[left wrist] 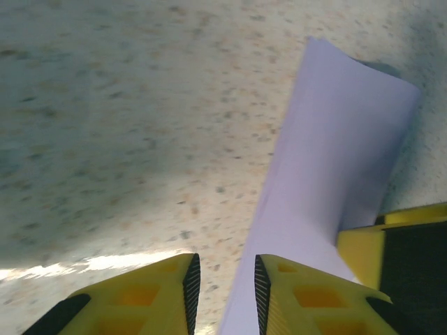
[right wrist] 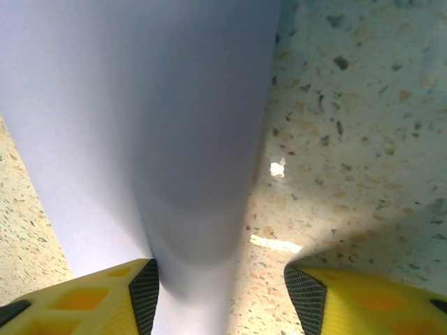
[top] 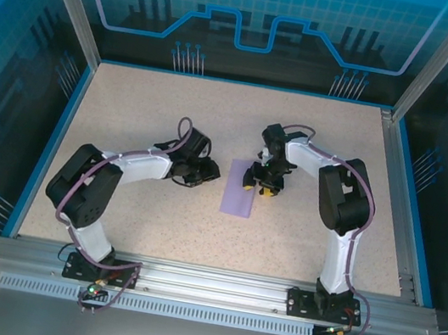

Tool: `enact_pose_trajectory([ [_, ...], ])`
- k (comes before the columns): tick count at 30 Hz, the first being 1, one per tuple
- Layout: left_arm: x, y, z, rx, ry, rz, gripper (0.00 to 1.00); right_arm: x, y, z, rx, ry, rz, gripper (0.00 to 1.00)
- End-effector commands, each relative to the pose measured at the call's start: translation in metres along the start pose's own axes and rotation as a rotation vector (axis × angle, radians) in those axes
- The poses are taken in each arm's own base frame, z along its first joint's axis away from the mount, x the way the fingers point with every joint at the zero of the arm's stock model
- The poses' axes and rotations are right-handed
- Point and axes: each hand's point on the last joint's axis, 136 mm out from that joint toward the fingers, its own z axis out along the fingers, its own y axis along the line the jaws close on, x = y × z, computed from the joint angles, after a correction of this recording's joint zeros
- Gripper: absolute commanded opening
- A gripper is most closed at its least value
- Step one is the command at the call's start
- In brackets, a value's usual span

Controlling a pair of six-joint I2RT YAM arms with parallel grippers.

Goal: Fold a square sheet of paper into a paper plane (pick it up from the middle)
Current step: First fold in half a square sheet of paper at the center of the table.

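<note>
the folded sheet of paper is flanked by two grippers — left gripper jaws set narrow at its edge, right gripper jaws wider, astride it.

We see the sheet of paper as thin, smooth and matt, pale lavender, its soft bend shaded and without shine. The counter looks like speckled stone composite, smooth and slightly glossy. On the right gripper the fingers are yellow moulded plastic, slightly glossy, with black pads in a fine cross-hatched grain. The rail along the near edge is bare brushed metal.
</note>
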Motion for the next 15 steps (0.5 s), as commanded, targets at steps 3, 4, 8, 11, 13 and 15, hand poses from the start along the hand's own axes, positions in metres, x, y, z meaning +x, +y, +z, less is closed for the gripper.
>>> enact_pose_trajectory([
  [3, -0.009, 0.008, -0.009, -0.024, -0.06, -0.058, 0.31, -0.003, -0.045, 0.039, 0.161, 0.039, 0.011, 0.61],
  [4, -0.009, 0.008, -0.009, -0.028, -0.056, -0.051, 0.31, -0.003, -0.044, 0.04, 0.166, 0.046, 0.007, 0.62],
  [8, -0.011, 0.005, -0.012, -0.027, -0.058, -0.034, 0.31, -0.002, -0.046, 0.042, 0.194, 0.063, -0.017, 0.62],
  [11, -0.011, -0.002, -0.013, -0.006, -0.055, -0.018, 0.32, -0.002, -0.049, 0.044, 0.21, 0.072, -0.015, 0.62],
  [13, -0.011, -0.007, -0.013, 0.014, -0.046, -0.005, 0.33, -0.002, -0.051, 0.046, 0.216, 0.076, -0.011, 0.62],
  [15, -0.01, -0.011, -0.013, 0.033, -0.038, 0.006, 0.34, -0.003, -0.052, 0.046, 0.223, 0.077, -0.005, 0.63],
])
